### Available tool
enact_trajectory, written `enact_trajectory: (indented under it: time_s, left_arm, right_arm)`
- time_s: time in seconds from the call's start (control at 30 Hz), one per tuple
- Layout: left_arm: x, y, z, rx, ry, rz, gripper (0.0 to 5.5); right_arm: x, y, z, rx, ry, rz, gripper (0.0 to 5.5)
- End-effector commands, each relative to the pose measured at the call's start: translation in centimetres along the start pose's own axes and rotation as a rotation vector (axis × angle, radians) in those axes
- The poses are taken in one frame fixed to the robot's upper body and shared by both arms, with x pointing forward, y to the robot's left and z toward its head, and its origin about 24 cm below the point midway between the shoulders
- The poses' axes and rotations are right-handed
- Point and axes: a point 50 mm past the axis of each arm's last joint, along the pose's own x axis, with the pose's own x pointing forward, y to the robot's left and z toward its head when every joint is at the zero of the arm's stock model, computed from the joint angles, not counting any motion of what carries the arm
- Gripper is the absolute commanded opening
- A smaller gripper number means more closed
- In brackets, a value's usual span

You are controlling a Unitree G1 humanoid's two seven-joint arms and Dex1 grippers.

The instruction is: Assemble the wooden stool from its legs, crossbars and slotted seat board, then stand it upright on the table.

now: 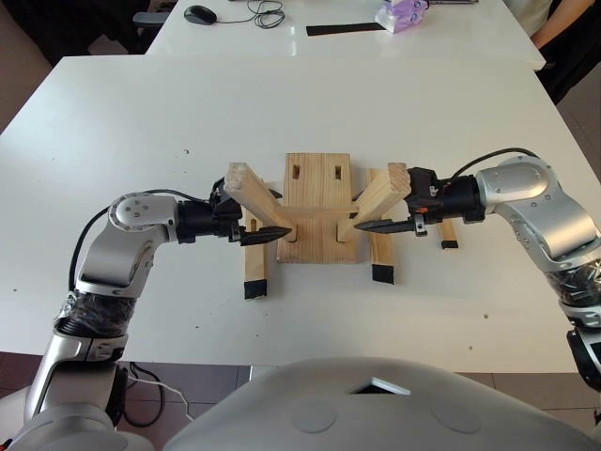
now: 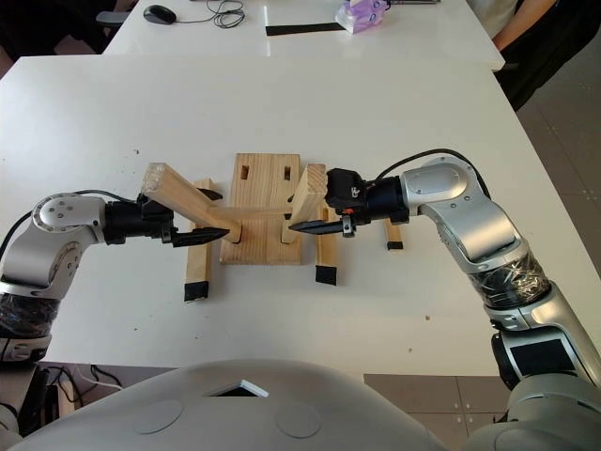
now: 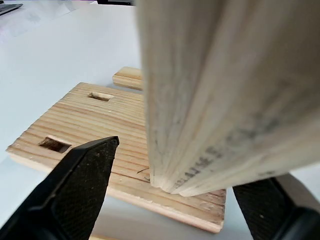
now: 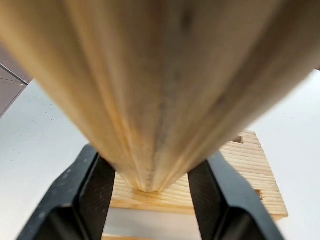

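The slotted seat board (image 1: 317, 178) lies flat at the middle of the white table (image 1: 141, 122). My left gripper (image 1: 278, 218) is part open around a wooden leg (image 1: 252, 191) that tilts up and away to the left, with its lower end over the board's left side. On the board's right side, my right gripper (image 1: 362, 214) is shut on a second leg (image 1: 385, 191), tilted the other way. A thin crossbar (image 1: 321, 213) appears to span between the two legs above the board. In the wrist views, each leg (image 3: 215, 100) (image 4: 150, 85) stands between black fingers (image 3: 80, 185) (image 4: 95, 195).
Two more legs with black tips lie on the table, one (image 1: 255, 271) at the board's front left and one (image 1: 381, 254) at its front right. A short piece (image 1: 449, 235) rests under my right forearm. A second table behind holds a mouse (image 1: 200, 14) and a black strip (image 1: 345, 29).
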Motion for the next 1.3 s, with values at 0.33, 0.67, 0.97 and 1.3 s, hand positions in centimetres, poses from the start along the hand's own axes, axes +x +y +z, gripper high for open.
enact_trajectory:
  time_s: [0.33, 0.67, 0.97, 1.3]
  left_arm:
    - [-2.8, 0.1, -0.7, 0.054, 0.126, -0.069, 3.75]
    - [-2.6, 0.4, -0.7, 0.120, 0.103, -0.023, 3.75]
    - [-1.6, -1.7, -0.5, 0.138, 0.086, -0.079, 3.75]
    - [-0.3, -2.8, -0.1, 0.130, 0.038, -0.076, 3.75]
  right_arm:
    - [1.6, 2.0, -2.9, 0.104, 0.099, 0.076, 2.40]
    - [1.5, 1.8, -2.9, 0.103, 0.110, 0.067, 3.82]
    - [1.5, 0.4, -2.3, 0.084, 0.060, -0.077, 5.26]
    - [-0.6, -0.1, -3.0, 0.093, 0.094, -0.247, 5.38]
